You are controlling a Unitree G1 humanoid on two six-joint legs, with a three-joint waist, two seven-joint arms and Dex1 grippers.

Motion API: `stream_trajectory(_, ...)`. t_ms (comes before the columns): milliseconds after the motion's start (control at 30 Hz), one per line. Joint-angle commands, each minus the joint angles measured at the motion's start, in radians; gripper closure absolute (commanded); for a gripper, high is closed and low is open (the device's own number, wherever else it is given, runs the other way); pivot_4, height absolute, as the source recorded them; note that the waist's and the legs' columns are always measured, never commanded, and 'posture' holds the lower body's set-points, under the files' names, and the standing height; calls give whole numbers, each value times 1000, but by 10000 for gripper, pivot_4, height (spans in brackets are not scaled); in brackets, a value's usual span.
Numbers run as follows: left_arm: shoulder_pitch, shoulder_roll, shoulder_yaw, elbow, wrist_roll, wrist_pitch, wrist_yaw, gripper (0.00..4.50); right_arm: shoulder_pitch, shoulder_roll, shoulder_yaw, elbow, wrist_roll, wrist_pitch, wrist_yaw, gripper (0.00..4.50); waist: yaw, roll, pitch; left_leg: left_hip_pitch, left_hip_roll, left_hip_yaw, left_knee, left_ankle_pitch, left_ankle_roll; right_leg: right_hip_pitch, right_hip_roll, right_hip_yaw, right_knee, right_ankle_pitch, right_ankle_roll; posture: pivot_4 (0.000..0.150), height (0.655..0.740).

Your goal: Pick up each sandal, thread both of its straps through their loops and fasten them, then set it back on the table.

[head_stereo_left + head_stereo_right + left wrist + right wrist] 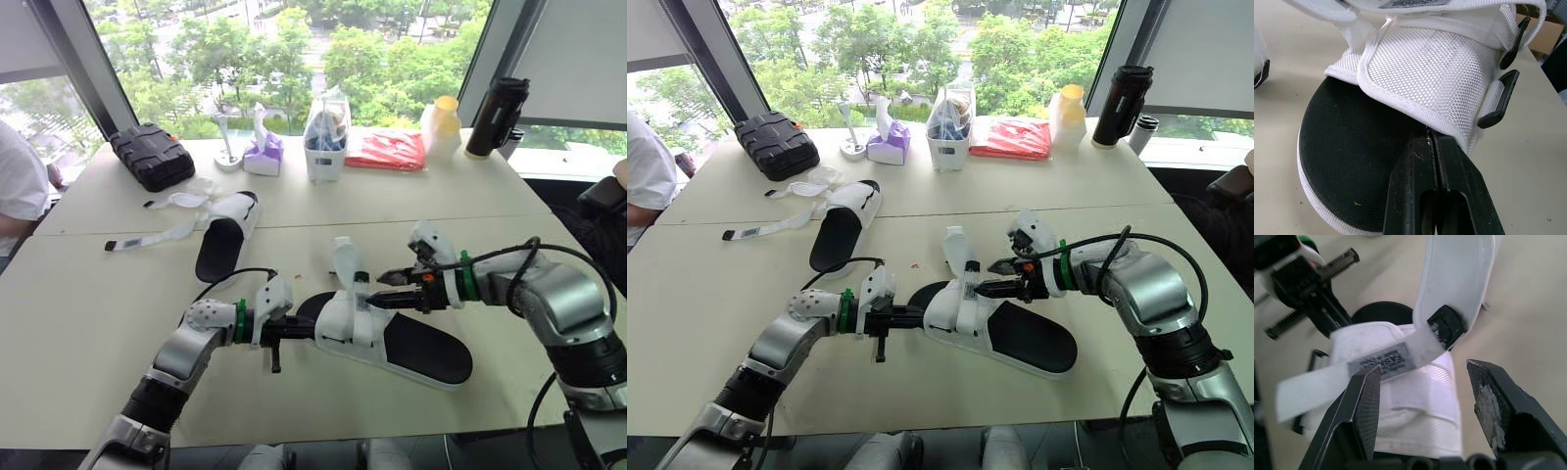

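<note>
Near sandal [426, 348]: laid on the table [98, 323] at front centre, black footbed up, between the two grippers.
Left gripper [1430, 134]: fingers pressed together, resting at the edge of the white upper at the sole's rounded end.
Right gripper [1424, 369]: fingers spread wide, held at the straps, nothing gripped.
Labelled strap [1381, 361]: laid across the upper, just ahead of the right fingertips.
Upright strap [345, 257]: stood up from the upper, behind the labelled strap's black end tab.
Far sandal [225, 235]: set well apart at the table's left, straps undone and spread flat.
</note>
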Motion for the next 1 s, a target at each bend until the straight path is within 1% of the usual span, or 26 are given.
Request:
stream_trajectory(33, 43, 11, -77, 45, 51, 22, -11, 45000, -57, 41, -76, 43, 82, 121, -27, 15532, -1, 0, 0, 0, 0, 0, 0, 0, 0, 0, 0, 0, 0, 0, 0, 1500, 7400)
stream_trajectory(167, 41, 11, -77, 48, 52, 18, -10, 45000, -84, 71, -90, 76, 121, 188, -55, 15532, -1, 1, 0, 0, 0, 0, 0, 0, 0, 0, 0, 0, 0, 0, 0, 1500, 7400)
stream_trajectory(300, 45, 15, -76, 45, 51, 16, -6, 45000, -85, 81, -56, 80, 133, 196, -64, 15532, -1, 1, 0, 0, 0, 0, 0, 0, 0, 0, 0, 0, 0, 0, 0, 1500, 7400)
stream_trajectory(567, 49, 19, -75, 39, 51, 17, 0, 45000, -97, 110, -40, 69, 168, 193, -78, 15532, -1, 1, -1, 0, 0, 0, 0, 0, 0, 0, 0, 0, 0, 0, 0, 1500, 7400)
stream_trajectory(633, 49, 18, -74, 39, 51, 16, 1, 45000, -95, 114, -32, 62, 168, 184, -81, 20700, -1, 1, -1, 0, 0, 0, 0, 0, 0, 0, 0, 0, 0, 0, 0, 1500, 7400)
stream_trajectory(667, 49, 18, -74, 39, 51, 16, 2, 45000, -95, 115, -30, 61, 168, 181, -84, 24308, -1, 1, -1, 0, 0, 0, 0, 0, 0, 0, 0, 0, 0, 0, 0, 1500, 7400)
stream_trajectory(800, 50, 19, -75, 37, 51, 16, 2, 45000, -94, 109, -25, 53, 175, 168, -86, 44494, -1, 1, -1, 0, 0, 0, 0, 0, 0, 0, 0, 0, 0, 0, 0, 1500, 7400)
stream_trajectory(1000, 48, 20, -75, 40, 50, 15, 1, 45000, -87, 79, -50, 25, 183, 115, -81, 44494, -1, 1, -1, 0, 0, 0, 0, 0, 0, 0, 0, 0, 0, 0, 0, 1500, 7400)
